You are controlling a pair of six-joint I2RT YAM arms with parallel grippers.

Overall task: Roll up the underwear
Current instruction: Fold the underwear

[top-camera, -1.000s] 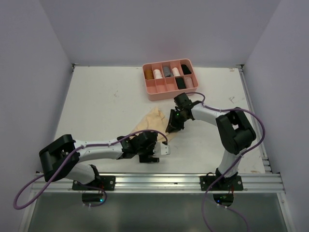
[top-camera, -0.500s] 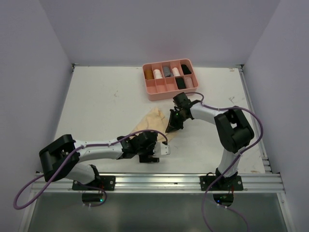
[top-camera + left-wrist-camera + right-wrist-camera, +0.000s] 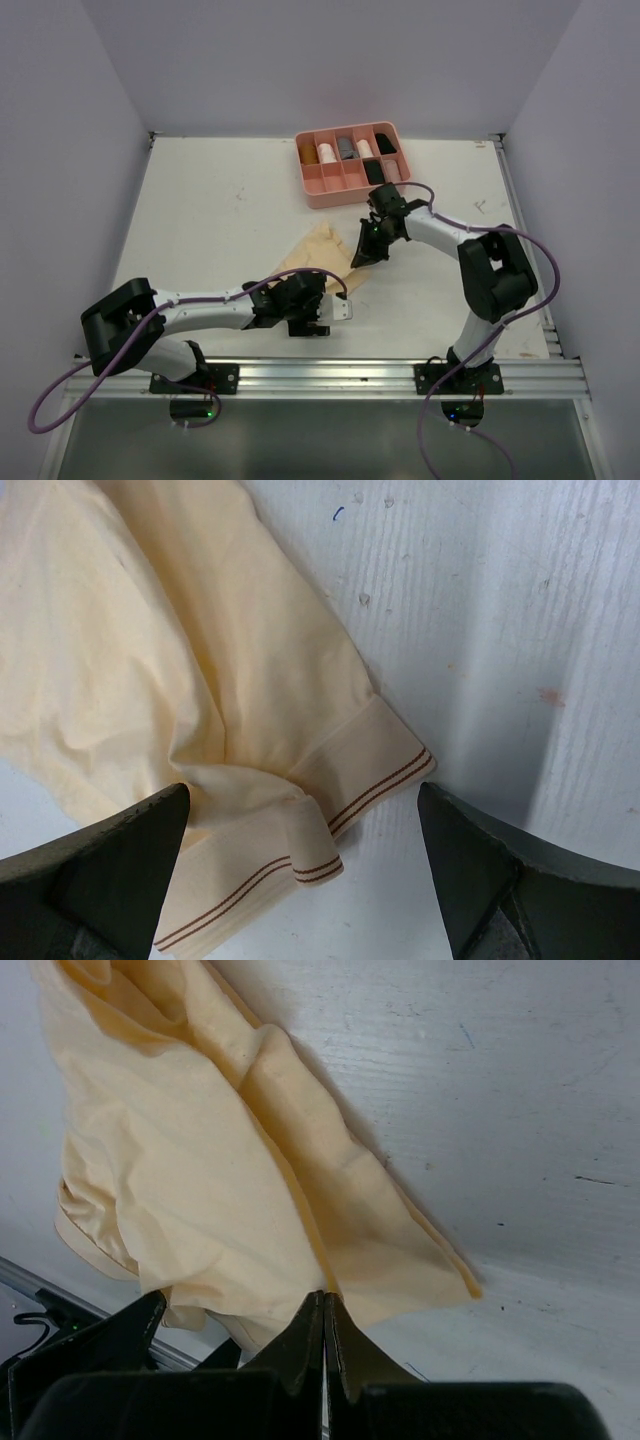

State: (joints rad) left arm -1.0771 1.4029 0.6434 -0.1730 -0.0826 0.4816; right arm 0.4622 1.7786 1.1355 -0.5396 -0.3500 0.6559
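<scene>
The pale tan underwear [image 3: 314, 252] lies crumpled on the white table in front of the arms. My right gripper [image 3: 361, 258] is shut on a fold at the cloth's right edge [image 3: 300, 1210], its jaws pressed together [image 3: 323, 1302] with the fabric pinched at the tips. My left gripper [image 3: 326, 303] is open at the garment's near corner. In the left wrist view the striped waistband [image 3: 330, 800] lies folded over between the wide-apart fingers [image 3: 110, 865], and the gripper [image 3: 302, 810] holds nothing. Only this tan garment is loose on the table.
A pink divided tray [image 3: 345, 196] stands at the back, just beyond the right gripper, with several rolled items in its compartments. The metal rail [image 3: 330, 378] runs along the near edge. Grey walls close in the left, right and back sides.
The right gripper has closed on the cloth's right edge and shifted slightly right and back toward the tray, drawing the edge with it. The left arm has not moved.
</scene>
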